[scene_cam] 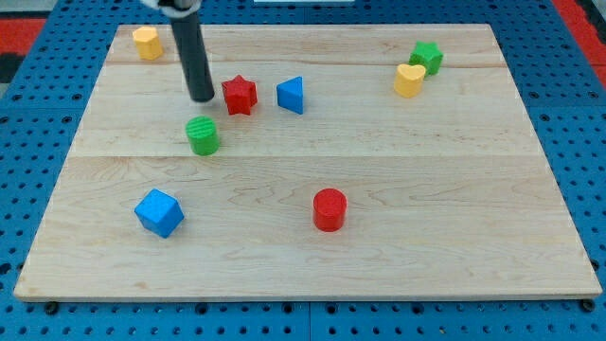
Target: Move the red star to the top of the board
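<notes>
A: Board (pixel 312 256) first. Wooden, fully in view, eight blocks scattered. The rod (pixel 189 52) comes down from the view's top; the arm carries no gripper, so there is nothing to open or close. The tip (pixel 202 97) sits just left of the red star (pixel 240 95), seemingly a hair apart.

B: Risk?

A: Wrong side, probably. A push from there would send the star toward the view's right, into the blue wedge-like block (pixel 292 95) nearby, not up the board.

B: Getting under it?

A: The green cylinder (pixel 202 135) sits just below the tip; swinging round could knock it.

B: Others?

A: Red cylinder (pixel 329 209), blue cube (pixel 158 212), yellow block (pixel 146 43), yellow heart (pixel 409 80) and green star (pixel 427 57) lie well clear.
</notes>
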